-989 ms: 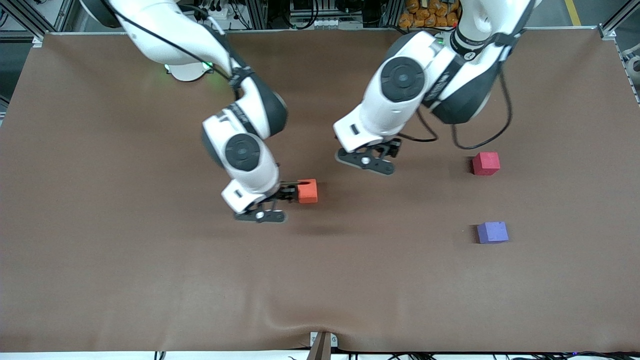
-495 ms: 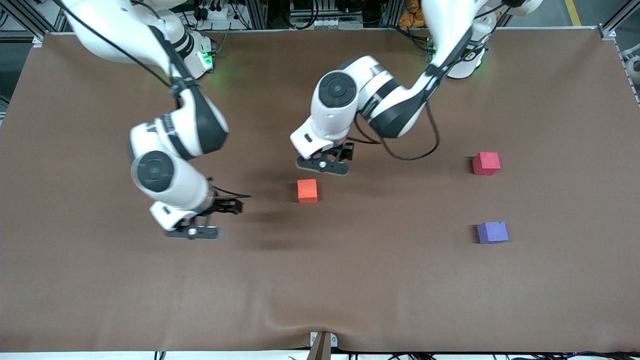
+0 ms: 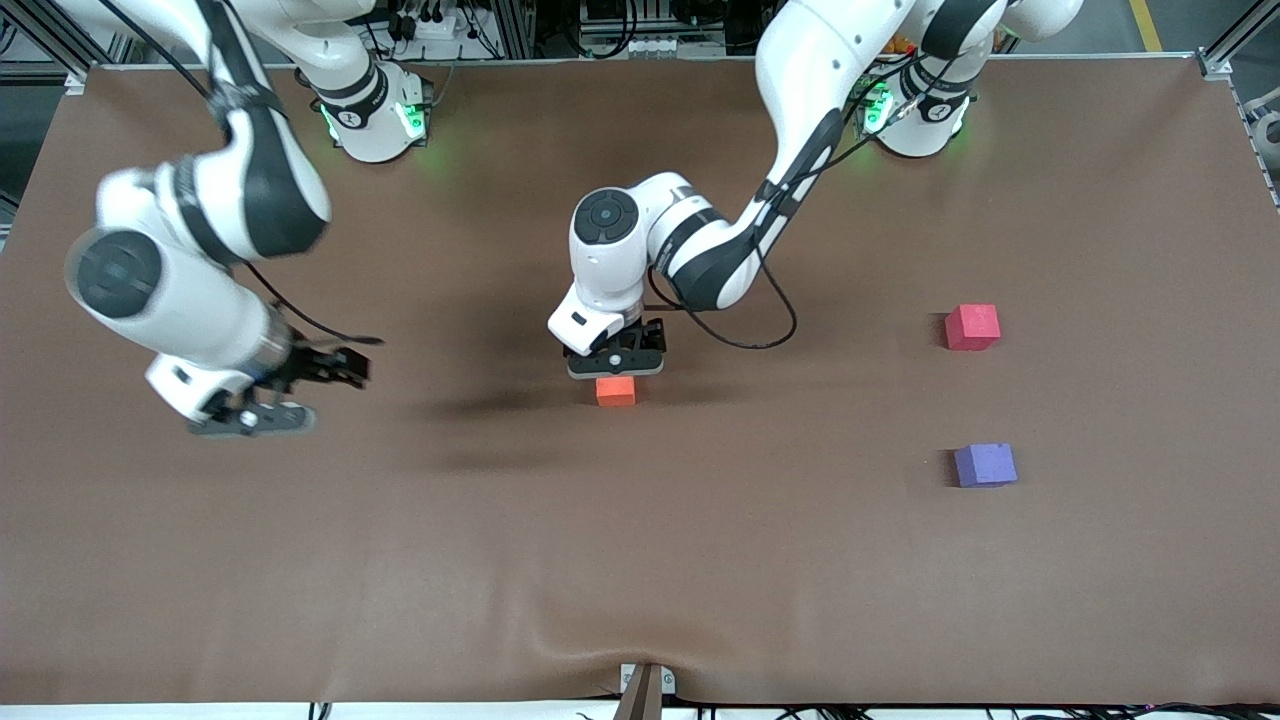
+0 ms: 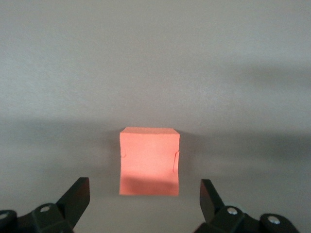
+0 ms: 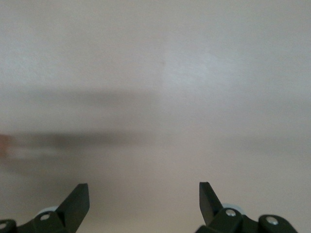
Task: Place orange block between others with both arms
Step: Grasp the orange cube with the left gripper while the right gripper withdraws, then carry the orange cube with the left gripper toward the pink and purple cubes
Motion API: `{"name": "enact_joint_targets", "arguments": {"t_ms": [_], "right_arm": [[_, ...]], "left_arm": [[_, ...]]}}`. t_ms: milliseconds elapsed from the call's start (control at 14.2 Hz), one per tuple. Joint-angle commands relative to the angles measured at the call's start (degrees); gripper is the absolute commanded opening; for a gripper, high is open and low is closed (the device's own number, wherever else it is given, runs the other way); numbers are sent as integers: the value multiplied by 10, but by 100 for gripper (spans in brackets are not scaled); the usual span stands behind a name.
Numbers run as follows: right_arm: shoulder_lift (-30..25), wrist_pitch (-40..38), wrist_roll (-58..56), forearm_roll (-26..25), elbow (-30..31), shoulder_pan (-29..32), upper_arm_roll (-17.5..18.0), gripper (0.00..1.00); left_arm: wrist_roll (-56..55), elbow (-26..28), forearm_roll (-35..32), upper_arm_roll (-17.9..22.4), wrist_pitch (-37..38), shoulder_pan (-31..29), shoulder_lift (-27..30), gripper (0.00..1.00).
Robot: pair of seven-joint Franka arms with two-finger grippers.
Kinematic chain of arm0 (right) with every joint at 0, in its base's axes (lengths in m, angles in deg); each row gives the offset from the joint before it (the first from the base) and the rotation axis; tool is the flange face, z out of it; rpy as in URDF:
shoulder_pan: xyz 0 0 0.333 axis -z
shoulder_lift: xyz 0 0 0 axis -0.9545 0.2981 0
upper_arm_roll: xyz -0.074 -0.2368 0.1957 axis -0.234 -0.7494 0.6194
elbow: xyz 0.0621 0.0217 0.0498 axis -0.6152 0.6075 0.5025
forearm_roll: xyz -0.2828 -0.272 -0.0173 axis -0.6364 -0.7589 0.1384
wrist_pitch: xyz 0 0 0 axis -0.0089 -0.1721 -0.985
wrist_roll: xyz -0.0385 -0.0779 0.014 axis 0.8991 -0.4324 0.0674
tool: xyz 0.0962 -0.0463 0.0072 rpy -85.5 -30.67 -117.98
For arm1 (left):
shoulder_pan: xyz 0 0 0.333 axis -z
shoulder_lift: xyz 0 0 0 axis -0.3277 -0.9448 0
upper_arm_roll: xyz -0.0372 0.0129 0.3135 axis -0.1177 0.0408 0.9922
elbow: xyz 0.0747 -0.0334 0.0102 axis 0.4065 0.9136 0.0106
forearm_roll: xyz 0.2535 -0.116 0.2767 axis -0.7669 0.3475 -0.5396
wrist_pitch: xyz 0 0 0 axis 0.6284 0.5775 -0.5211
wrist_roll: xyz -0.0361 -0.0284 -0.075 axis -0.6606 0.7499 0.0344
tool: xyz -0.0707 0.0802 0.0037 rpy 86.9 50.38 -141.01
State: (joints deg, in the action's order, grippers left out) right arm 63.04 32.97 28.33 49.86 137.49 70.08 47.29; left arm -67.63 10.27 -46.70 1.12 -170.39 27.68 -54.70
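The orange block [image 3: 615,391] sat on the brown desk [image 3: 640,560] near its middle, well apart from the other two cubes, not between them. The left end effector [image 3: 614,362] hung directly over the block, fingers spread wide; in the left wrist view the orange block [image 4: 149,161] lay centred btwn the two black fingertips [image 4: 77,196], with clear gaps on both sides, so nothing was gripped. The pinkish-red cube [image 3: 972,327] and purple cube [image 3: 985,465] stood toward the left arm's end of the desk, the purple one nearer the front camera, w/ bare desk btwn them. The right end effector [image 3: 290,395] was up in the air over bare desk toward the right arm's end, well apart from the block, fingers also apart & holding nothing; the right wrist view showed only blurred desk surface past its fingertips [image 5: 77,199]. Both arm bases glowed green along the desk edge farthest from the front camera.
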Motion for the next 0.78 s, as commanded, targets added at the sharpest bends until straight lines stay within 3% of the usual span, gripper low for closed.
{"name": "enact_joint_targets", "arguments": {"t_ms": [0, 424, 636, 707], "right_arm": [[-88, 8, -56, -7, 80, 36, 6, 100], [-130, -44, -257, -28, 53, 114, 4, 100], [-125, -138, -254, -40, -23, 111, 7, 100], [-124, -157, -253, -40, -42, 111, 8, 100]], "left_arm": [[-25, -24, -12, 7, -11, 0, -21, 100], [-20, -24, -7, 5, -42, -3, -49, 98], [-20, -24, 5, 6, -46, -3, -60, 64], [-19, -23, 5, 5, -46, -3, -60, 48]]}}
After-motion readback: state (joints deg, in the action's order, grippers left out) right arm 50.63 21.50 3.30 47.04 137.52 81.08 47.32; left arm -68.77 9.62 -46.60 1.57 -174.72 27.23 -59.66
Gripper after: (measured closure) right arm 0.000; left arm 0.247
